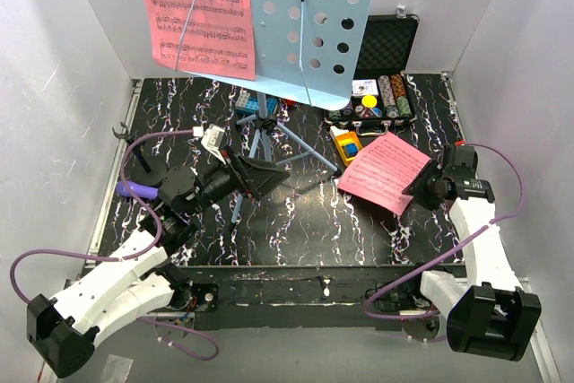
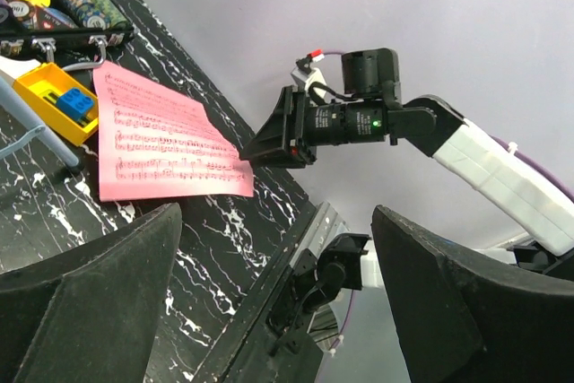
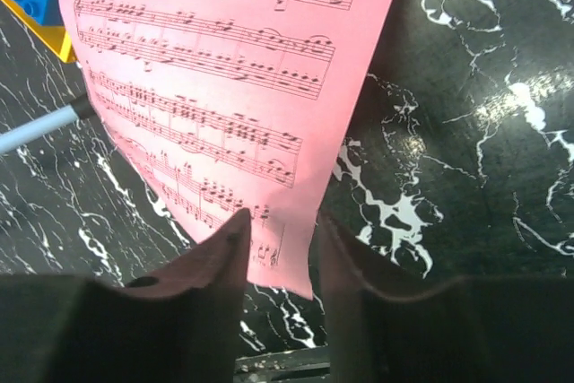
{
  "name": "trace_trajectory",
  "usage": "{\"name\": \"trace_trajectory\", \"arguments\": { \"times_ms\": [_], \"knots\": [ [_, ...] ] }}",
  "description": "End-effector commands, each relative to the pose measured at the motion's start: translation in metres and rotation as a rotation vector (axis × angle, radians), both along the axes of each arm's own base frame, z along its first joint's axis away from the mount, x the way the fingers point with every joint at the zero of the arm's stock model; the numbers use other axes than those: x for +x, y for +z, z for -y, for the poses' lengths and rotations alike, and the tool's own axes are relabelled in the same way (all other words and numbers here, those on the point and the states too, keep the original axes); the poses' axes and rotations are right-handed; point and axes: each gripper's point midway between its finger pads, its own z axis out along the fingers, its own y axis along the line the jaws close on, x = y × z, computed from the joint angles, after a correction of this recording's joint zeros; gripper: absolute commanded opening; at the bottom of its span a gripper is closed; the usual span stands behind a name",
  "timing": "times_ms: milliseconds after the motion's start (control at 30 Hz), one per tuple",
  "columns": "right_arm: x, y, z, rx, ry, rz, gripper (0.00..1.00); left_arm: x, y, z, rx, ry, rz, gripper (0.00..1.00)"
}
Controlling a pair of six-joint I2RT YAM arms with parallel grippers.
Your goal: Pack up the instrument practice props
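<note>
Status on my right gripper: jaws parted a bit, with the bottom corner of a loose pink sheet-music page sitting in the gap. Paper's way thinner than that gap, so I'd call it loose, not pinched. The page lies on the right side of the black marbled table, turned diagonal. Its long axis runs away from my fingertips, from near-left up toward far-right, with the head end pointing roughly at the poker chip case. The staves run crosswise. One long edge passes just beside the yellow toy with the blue block.

My left gripper is spread wide with nothing in it. It's aimed across the table at the right one, near the tripod legs of the light-blue music stand. That stand is upright toward the back, with another pink page on its desk. The purple microphone and thin black mic stand are over by my left arm.
</note>
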Motion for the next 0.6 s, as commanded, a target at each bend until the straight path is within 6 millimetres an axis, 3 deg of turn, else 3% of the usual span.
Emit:
{"name": "trace_trajectory", "arguments": {
  "times_ms": [0, 133, 267, 367, 567],
  "knots": [
    [-0.003, 0.011, 0.009, -0.042, -0.037, 0.028, 0.52, -0.003, -0.004, -0.001, -0.002, -0.011, -0.003, 0.88],
    [-0.007, 0.027, 0.01, -0.049, -0.039, 0.041, 0.63, -0.005, -0.009, -0.001, 0.011, -0.015, -0.014, 0.88],
    [-0.004, 0.049, 0.008, -0.053, -0.03, 0.133, 0.64, -0.004, -0.011, -0.003, 0.013, -0.005, -0.012, 0.88],
    [0.01, 0.056, -0.011, 0.024, 0.018, 0.23, 0.61, -0.003, -0.018, -0.001, 0.014, -0.008, -0.035, 0.88],
    [0.037, 0.015, -0.051, 0.065, 0.125, 0.128, 0.58, -0.006, -0.028, 0.0, 0.029, -0.02, -0.071, 0.87]
  ]
}}
